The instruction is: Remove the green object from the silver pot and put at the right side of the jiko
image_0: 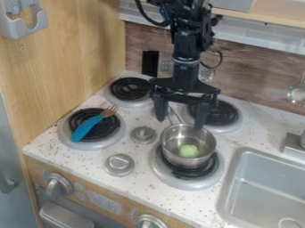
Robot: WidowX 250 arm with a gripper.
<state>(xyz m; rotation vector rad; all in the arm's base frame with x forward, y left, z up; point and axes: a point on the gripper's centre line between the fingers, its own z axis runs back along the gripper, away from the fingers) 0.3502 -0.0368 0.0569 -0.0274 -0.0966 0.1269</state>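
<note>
Green object chilling in the silver pot

So the green object (189,151) is a pale, roundish lump, no obvious long axis, low in the shiny silver pot (175,160) near the worktop's (89,159) front edge. Pot's thin handle (175,115) points backward. Gripper's (180,121) jaws hang wide apart.

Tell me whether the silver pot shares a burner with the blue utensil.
No, the silver pot sits on the burner beside the sink, while the blue utensil lies across another burner near the wooden wall.
</note>
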